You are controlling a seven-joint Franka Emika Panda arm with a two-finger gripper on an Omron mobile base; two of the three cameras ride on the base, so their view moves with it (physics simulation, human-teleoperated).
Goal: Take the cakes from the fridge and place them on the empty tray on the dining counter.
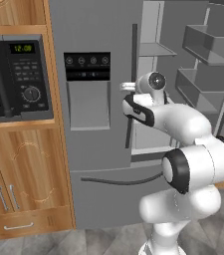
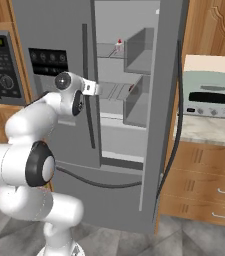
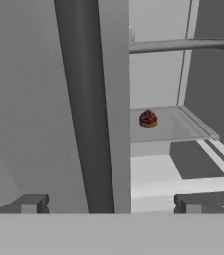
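Note:
The fridge [image 1: 93, 149] [image 2: 54, 30] has its left door closed and its right door swung open. On an upper inner shelf sits the white cake slice with a cherry [image 2: 118, 46], half hidden behind the door edge in the hand view [image 3: 132, 35]. The dark brown-red round cake [image 3: 148, 118] [image 2: 131, 88] rests on the middle shelf. My gripper [image 3: 117, 204] [image 2: 96, 89] is open and holds nothing. It hovers in front of the left door's edge and points into the open compartment, well short of both cakes. The empty tray and the dining counter are out of view.
The left door's dark vertical handle [image 3: 78, 99] stands ahead of the gripper, between the lines of its open fingers. The open right door [image 2: 169, 100] carries grey bins [image 1: 208, 45]. A black microwave [image 1: 14, 79] sits left of the fridge. A toaster oven [image 2: 209, 95] stands on the counter to the right.

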